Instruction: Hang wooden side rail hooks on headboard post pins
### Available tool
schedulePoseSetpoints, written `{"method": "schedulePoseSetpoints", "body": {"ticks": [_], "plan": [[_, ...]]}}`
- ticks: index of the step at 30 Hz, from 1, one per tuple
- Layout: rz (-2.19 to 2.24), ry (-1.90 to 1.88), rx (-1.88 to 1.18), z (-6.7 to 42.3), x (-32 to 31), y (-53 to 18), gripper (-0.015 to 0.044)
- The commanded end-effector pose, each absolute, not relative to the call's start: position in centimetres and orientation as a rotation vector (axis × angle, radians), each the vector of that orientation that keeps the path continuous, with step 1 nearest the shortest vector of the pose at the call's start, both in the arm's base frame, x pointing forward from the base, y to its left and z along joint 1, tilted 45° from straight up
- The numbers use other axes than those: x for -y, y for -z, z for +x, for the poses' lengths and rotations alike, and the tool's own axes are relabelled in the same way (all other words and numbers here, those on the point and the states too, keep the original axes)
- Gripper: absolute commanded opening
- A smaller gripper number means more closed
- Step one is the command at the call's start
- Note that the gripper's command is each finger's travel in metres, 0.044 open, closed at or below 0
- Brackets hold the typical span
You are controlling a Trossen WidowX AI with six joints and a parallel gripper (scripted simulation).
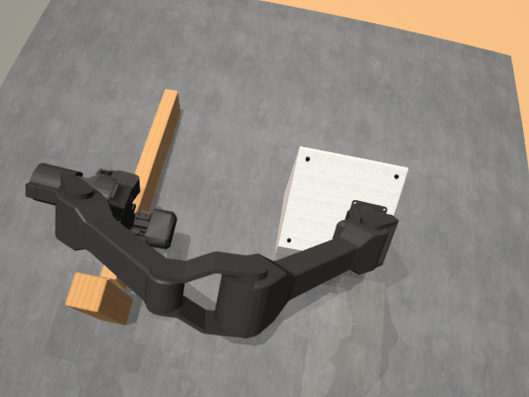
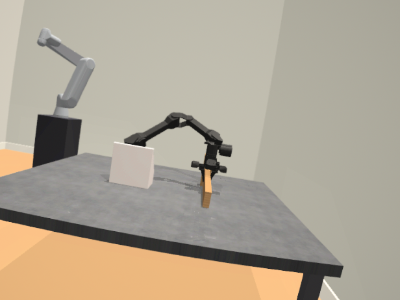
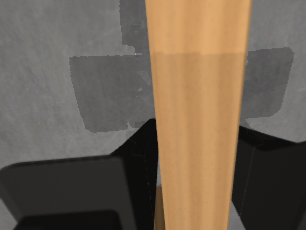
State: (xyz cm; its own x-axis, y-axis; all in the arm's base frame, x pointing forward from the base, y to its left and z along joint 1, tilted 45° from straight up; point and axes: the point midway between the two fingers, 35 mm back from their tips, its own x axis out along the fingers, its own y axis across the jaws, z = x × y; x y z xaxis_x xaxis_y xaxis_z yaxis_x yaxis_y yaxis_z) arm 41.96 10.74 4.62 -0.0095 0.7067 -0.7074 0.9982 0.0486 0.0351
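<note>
Fingers: squeezed tight on the wooden rail (image 1: 156,142) – one on each side.
Rail: far end low on the grey worktop (image 1: 343,86), near end by the wooden post (image 1: 96,296).

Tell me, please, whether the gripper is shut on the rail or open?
Shut on the rail: the wrist view shows the gripper with dark fingers flanking the wood on both sides.
</note>
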Motion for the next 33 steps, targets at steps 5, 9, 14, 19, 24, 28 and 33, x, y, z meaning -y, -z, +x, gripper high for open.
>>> {"method": "schedulePoseSetpoints", "body": {"ticks": [5, 9, 14, 19, 24, 28, 33], "plan": [[1.721, 0.669, -1.767, 42.11, -10.68, -5.0, 0.0], [1.721, 0.669, -1.767, 42.06, -10.69, -5.04, 0.0], [1.721, 0.669, -1.767, 42.04, -10.72, -5.1, 0.0], [1.721, 0.669, -1.767, 42.08, -10.75, -5.15, 0.0], [1.721, 0.669, -1.767, 42.13, -10.78, -5.21, 0.0], [1.721, 0.669, -1.767, 42.18, -10.81, -5.24, 0.0], [1.721, 0.669, -1.767, 42.21, -10.86, -5.28, 0.0]]}}
